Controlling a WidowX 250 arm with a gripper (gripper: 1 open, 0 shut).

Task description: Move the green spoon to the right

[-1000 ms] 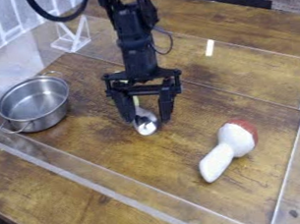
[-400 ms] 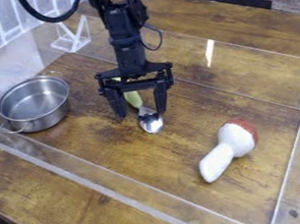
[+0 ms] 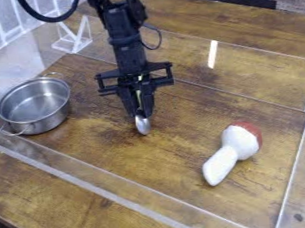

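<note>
The green spoon lies on the wooden table near the middle, and only its shiny silver bowl (image 3: 143,127) shows below the fingers. The pale green handle shows as a strip between them. My gripper (image 3: 140,110) points almost straight down over the spoon, with both black fingers drawn together around the handle. The fingertips sit close to the tabletop, so the spoon looks gripped but still low on the wood.
A round steel pot (image 3: 34,104) stands at the left. A white mushroom-shaped object with a red-brown tip (image 3: 228,152) lies at the right front. Clear plastic walls (image 3: 67,184) border the table. A white rack (image 3: 70,35) stands at the back left.
The jaws stood wide open over the spoon a second ago and have now closed on its handle. The hand has shifted slightly left in the picture.
</note>
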